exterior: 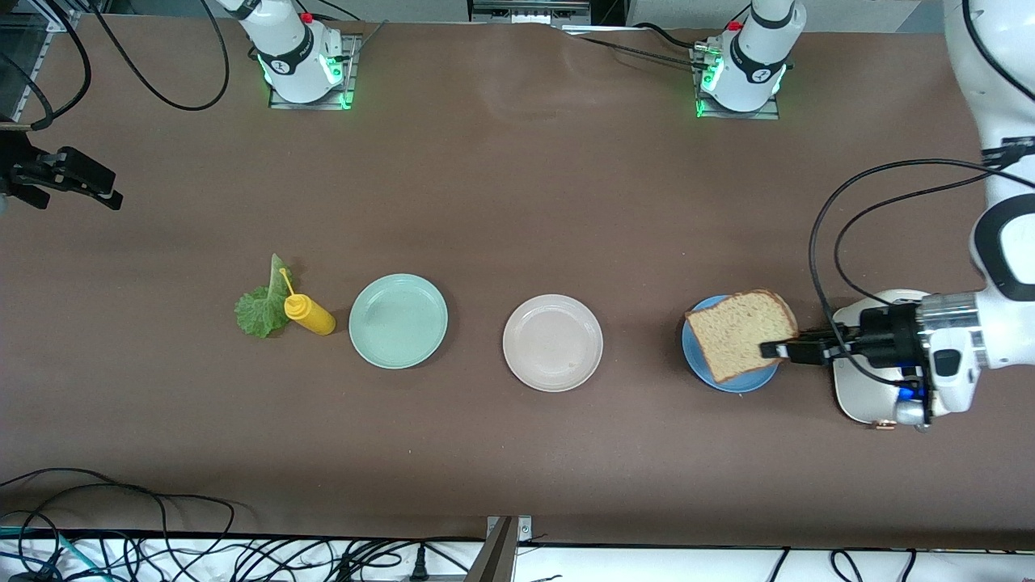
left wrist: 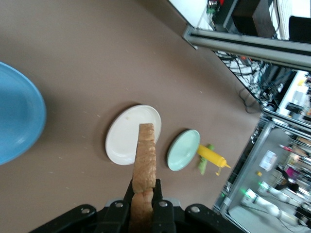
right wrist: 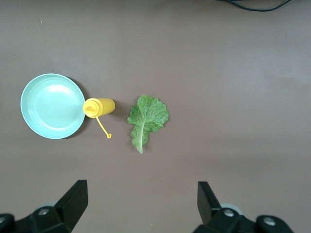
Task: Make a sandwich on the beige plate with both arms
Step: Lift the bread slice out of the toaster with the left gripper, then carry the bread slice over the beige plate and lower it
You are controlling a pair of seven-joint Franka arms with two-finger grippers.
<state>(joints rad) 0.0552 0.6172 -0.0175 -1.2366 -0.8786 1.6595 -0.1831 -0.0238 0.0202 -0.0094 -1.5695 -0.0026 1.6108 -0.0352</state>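
Observation:
My left gripper (exterior: 772,350) is shut on one edge of a brown bread slice (exterior: 740,331) and holds it over the blue plate (exterior: 694,356). In the left wrist view the slice (left wrist: 145,160) stands edge-on between the gripper's (left wrist: 144,191) jaws. The beige plate (exterior: 552,342) lies bare at mid-table and also shows in the left wrist view (left wrist: 121,138). The lettuce leaf (exterior: 259,311) lies flat on the table toward the right arm's end. My right gripper (exterior: 97,190) is open and empty, high over that end; its view looks down on the lettuce (right wrist: 147,116). I see only one bread slice.
A mint-green plate (exterior: 398,320) lies between the beige plate and a yellow squeeze bottle (exterior: 310,314) lying on its side against the lettuce. A white rounded toaster (exterior: 861,396) sits under the left wrist. Cables run along the table's near edge.

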